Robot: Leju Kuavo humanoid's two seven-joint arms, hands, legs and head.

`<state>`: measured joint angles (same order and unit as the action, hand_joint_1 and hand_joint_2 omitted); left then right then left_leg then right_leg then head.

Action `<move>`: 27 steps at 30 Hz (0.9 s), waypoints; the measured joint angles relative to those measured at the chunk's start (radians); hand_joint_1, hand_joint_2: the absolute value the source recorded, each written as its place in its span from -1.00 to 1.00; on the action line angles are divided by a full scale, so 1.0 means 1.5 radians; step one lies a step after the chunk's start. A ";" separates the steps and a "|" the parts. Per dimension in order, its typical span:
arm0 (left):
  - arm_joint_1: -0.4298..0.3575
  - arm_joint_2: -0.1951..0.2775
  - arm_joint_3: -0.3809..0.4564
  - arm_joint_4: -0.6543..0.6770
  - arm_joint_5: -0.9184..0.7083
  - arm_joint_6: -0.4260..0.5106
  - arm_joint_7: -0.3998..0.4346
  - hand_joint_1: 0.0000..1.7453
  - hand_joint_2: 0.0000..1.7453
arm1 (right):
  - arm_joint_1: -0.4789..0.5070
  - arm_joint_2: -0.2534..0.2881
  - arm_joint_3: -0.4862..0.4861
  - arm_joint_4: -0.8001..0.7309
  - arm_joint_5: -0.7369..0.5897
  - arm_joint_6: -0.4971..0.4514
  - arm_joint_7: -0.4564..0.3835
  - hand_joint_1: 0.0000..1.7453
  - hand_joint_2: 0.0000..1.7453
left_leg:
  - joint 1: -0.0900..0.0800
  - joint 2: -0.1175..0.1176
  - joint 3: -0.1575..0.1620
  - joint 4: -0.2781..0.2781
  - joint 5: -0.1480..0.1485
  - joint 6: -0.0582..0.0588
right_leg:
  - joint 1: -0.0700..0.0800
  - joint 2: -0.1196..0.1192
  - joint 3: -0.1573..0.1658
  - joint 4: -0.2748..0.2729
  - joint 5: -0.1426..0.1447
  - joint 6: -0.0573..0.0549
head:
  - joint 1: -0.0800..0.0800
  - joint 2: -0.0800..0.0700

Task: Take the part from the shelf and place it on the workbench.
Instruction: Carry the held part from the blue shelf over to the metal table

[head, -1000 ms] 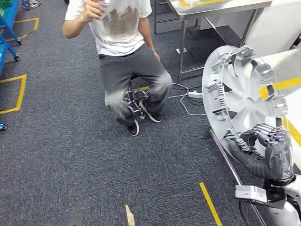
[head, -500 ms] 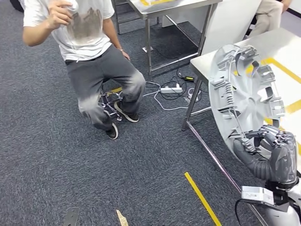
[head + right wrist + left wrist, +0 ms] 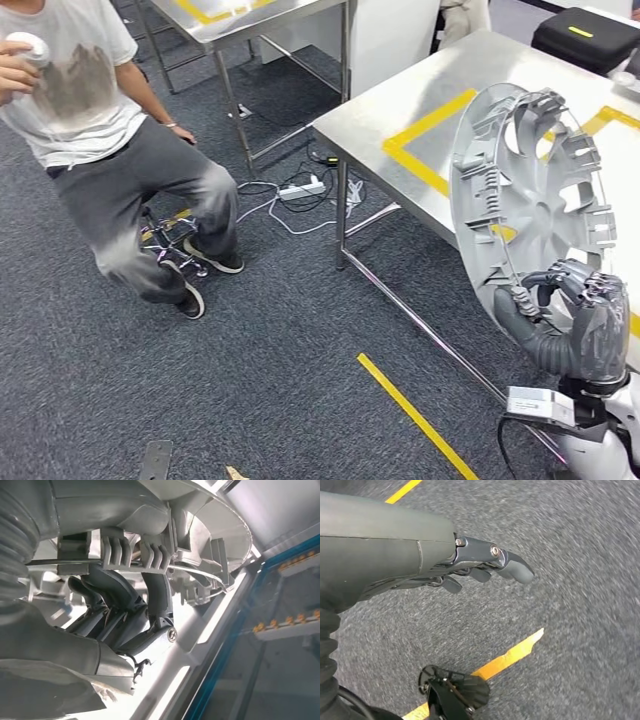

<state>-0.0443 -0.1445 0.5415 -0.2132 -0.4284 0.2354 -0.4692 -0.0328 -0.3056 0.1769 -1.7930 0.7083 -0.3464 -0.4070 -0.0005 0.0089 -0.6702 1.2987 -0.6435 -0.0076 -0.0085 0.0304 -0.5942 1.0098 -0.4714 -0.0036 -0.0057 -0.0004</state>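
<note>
Head view: the right hand (image 3: 585, 315) grips the grey wheel cover (image 3: 528, 195) at its lower rim, holding the disc upright on edge, its ribbed back facing the camera. The steel bench (image 3: 377, 120), marked with yellow tape, lies directly behind and under the cover, so the coming move looks like tipping the disc flat and lowering it there. A person (image 3: 113, 130) sits on a low stool well apart.

Left wrist view: the left hand (image 3: 486, 567) hangs over carpet, fingers loosely extended, holding nothing.

Right wrist view: dark fingers (image 3: 158, 592) hook round the cover's wire ring and clips
</note>
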 joint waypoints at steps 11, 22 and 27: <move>-0.004 -0.004 0.001 0.000 -0.013 -0.004 0.004 -1.00 1.00 | -0.013 0.005 0.002 0.013 0.049 -0.007 0.011 1.00 1.00 | 0.004 -0.040 0.075 -0.203 0.109 0.028 | -0.003 0.041 -0.034 0.025 -0.008 0.028 | 0.004 0.000; -0.009 -0.011 0.002 0.000 -0.024 -0.005 0.008 -1.00 1.00 | -0.036 0.008 0.018 0.043 0.089 -0.047 0.030 1.00 1.00 | -0.001 0.057 0.085 -0.198 0.096 0.014 | -0.002 -0.064 -0.002 -0.002 0.002 0.035 | 0.009 0.000; -0.012 -0.015 0.002 0.000 -0.034 -0.001 0.015 -1.00 1.00 | -0.029 0.008 0.014 0.044 0.075 -0.046 0.030 1.00 1.00 | 0.005 0.026 0.068 -0.139 0.051 0.000 | -0.006 -0.028 -0.003 -0.003 0.005 0.010 | 0.007 0.000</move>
<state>-0.0627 -0.1665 0.5445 -0.2136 -0.4794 0.2343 -0.4467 -0.0762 -0.2937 0.1987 -1.7273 0.8215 -0.4155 -0.3628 0.0072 0.0479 -0.5689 1.0895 -0.5665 -0.0077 -0.0169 -0.0114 -0.5993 1.0060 -0.4635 0.0113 0.0043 -0.0004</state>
